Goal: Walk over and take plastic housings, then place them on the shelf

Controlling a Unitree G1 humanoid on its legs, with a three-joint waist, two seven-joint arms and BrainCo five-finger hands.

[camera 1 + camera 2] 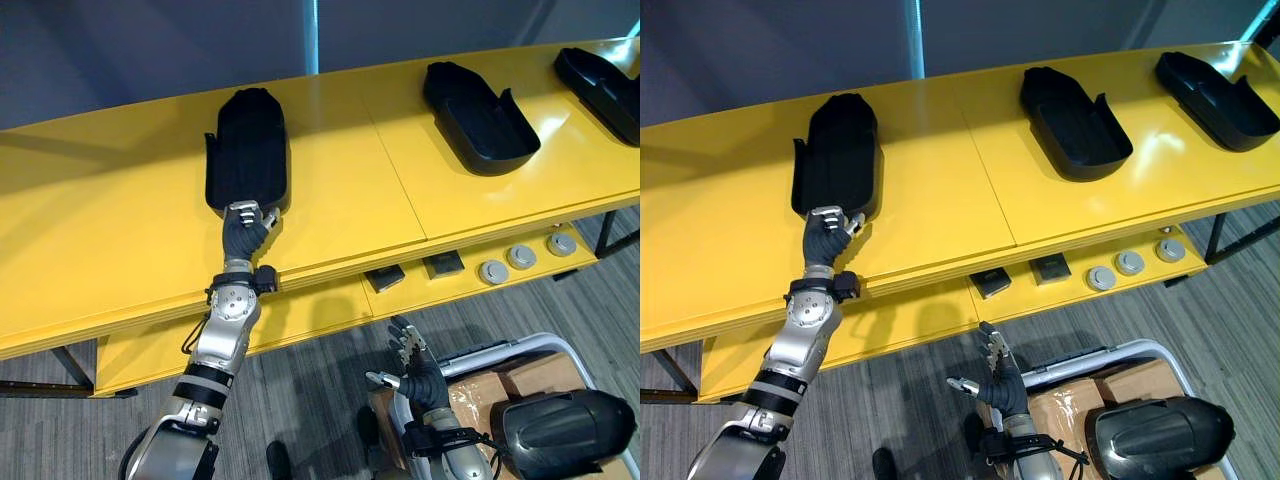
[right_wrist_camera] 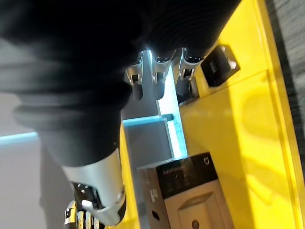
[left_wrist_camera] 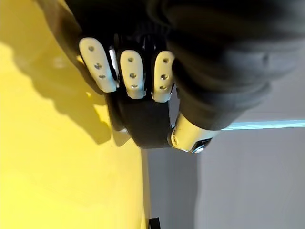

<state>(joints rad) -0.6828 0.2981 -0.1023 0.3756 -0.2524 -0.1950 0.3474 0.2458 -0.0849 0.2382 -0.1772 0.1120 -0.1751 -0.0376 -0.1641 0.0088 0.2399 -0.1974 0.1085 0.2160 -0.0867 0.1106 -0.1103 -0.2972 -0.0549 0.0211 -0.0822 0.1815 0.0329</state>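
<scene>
One long black plastic housing [image 1: 248, 145] lies flat on the glossy yellow shelf top [image 1: 110, 230]. Its long axis runs straight away from the left hand [image 1: 244, 228], whose fingers curl over its near end, close to the shelf's front edge. Bare yellow lies either side; a second black housing [image 1: 478, 115] sits well to the right. The right hand [image 1: 415, 368] hangs low, fingers spread, empty.

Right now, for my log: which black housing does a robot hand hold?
The leftmost housing: the left robot hand clasps its near end; the others lie untouched.
</scene>
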